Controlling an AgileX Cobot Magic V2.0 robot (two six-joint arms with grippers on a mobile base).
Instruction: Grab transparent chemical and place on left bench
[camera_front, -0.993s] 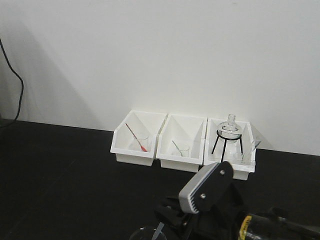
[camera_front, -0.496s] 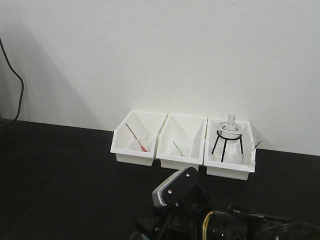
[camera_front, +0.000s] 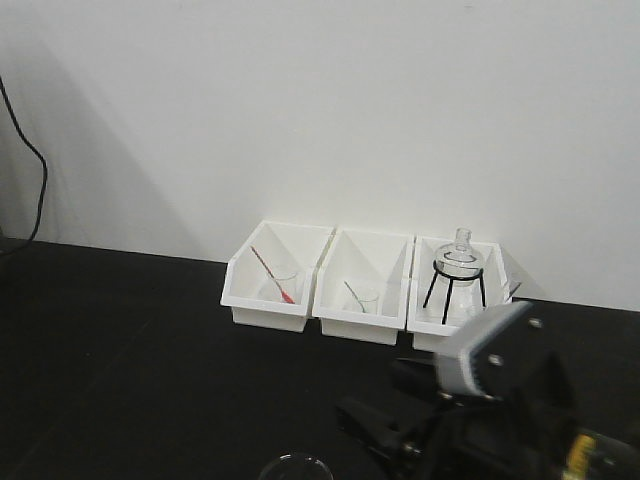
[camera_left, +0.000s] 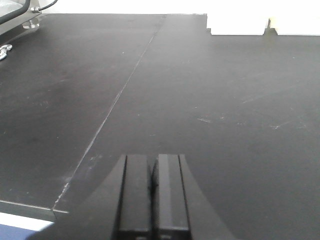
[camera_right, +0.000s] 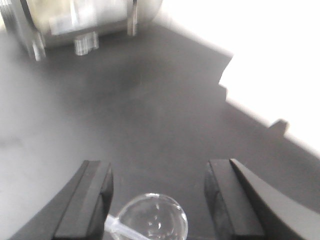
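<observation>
The transparent chemical (camera_right: 154, 220) is a clear glass beaker seen from above at the bottom edge of the right wrist view. It stands on the black left bench (camera_right: 125, 110), with a pale clear strip across its lower left rim. My right gripper (camera_right: 157, 172) is open, one finger on each side of the beaker and a gap to both. In the front view only the beaker's rim (camera_front: 295, 467) shows at the bottom edge, left of my right arm (camera_front: 490, 390). My left gripper (camera_left: 152, 161) is shut on nothing, low over the bare bench (camera_left: 200, 90).
Three white open-front bins (camera_front: 365, 290) line the white wall at the back of the bench (camera_front: 120, 340). The left one holds a small beaker with a red rod (camera_front: 272, 275), the right one a round flask on a black tripod (camera_front: 458, 270). A blurred metal object (camera_right: 80, 22) lies beyond the right gripper.
In the front view my right arm has swung from the bottom centre to the bottom right. The beaker's rim has stayed at the same spot on the bench.
</observation>
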